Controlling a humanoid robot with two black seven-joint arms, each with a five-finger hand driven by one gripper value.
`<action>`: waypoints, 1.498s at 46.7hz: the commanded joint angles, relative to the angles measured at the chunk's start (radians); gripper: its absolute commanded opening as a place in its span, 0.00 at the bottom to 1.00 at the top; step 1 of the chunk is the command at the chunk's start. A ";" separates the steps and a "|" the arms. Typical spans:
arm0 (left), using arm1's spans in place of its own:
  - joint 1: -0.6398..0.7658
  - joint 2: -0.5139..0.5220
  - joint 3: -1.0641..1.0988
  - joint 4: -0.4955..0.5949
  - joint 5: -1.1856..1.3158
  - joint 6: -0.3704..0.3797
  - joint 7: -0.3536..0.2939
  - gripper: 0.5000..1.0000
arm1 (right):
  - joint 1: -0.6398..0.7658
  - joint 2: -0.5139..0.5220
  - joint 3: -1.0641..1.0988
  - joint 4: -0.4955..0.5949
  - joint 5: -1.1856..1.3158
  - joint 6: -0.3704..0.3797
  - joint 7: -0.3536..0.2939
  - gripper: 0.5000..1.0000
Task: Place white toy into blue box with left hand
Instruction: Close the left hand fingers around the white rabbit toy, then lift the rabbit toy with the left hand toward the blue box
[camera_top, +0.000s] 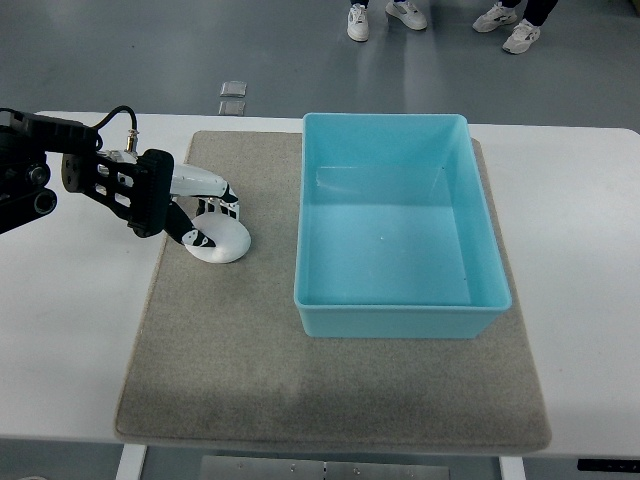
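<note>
At the left of the frame the left robot hand (205, 212) curled its fingers over the white toy (221, 240) on the mat (240, 360), with the empty blue box (400, 320) well apart to the right.

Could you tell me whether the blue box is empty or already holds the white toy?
Empty. The blue box shows only its bare floor; the white toy lies outside it on the mat, under the left hand.
</note>
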 joint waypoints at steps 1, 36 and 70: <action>-0.004 0.001 -0.002 0.006 0.000 0.010 -0.005 0.00 | 0.000 0.000 0.000 0.000 0.000 0.000 0.000 0.87; -0.104 -0.004 -0.066 0.012 -0.011 0.156 -0.006 0.00 | 0.000 0.000 0.000 0.000 0.000 0.000 0.000 0.87; -0.121 -0.176 -0.088 0.060 -0.066 0.219 -0.006 0.02 | 0.000 0.000 0.000 0.000 0.000 0.000 0.000 0.87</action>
